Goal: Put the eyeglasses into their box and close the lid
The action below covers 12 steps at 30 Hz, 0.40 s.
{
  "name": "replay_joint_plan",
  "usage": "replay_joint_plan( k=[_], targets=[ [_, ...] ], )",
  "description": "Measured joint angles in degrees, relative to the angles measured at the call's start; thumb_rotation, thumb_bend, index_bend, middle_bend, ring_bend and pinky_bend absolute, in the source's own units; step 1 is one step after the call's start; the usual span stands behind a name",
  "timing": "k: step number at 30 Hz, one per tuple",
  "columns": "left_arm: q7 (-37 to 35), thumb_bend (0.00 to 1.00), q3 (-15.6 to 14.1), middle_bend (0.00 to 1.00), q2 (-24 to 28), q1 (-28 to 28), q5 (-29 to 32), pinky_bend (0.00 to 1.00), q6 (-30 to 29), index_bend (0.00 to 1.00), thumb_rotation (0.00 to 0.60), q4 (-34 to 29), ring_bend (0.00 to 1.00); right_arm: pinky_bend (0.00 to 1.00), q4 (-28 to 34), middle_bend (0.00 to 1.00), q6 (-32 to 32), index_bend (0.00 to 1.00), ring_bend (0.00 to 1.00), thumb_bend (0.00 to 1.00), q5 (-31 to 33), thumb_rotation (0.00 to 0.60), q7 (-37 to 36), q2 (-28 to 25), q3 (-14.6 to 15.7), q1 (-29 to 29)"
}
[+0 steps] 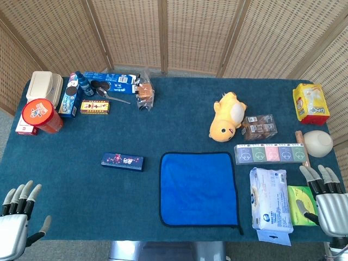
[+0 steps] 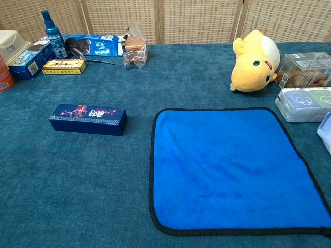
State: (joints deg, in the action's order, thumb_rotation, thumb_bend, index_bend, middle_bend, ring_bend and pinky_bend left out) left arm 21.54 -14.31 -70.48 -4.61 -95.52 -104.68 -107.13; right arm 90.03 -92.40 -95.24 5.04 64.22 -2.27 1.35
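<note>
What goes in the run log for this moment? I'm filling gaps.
box: dark blue box lid shut, left of blue cloth | left hand: open | right hand: open

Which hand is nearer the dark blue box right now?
Left. The left hand sits at the near-left table edge, diagonally below the dark blue box; the right hand is far across, past the blue cloth.

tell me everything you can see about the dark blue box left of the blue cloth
The dark blue box is a long, narrow, closed case, seemingly card or hard shell, with a pink floral print and white lettering on its top. It lies flat on the teal table, lengthwise left to right, left of the blue cloth with a gap between them. Nothing touches it; both hands are far off.
</note>
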Motion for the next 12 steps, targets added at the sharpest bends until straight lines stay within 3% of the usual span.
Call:
replay_joint_plan(
  k=[12],
  targets=[
    [0.7,0.33,3.4,0.0,2.7,-0.6,-0.3,0.0,2.1,0.0,0.529,-3.0,0.0,0.11,-0.4,0.15,2.2,0.11,0.0,0.28,1.2,0.6,-0.5,1.9,-0.5,-2.0]
  ],
)
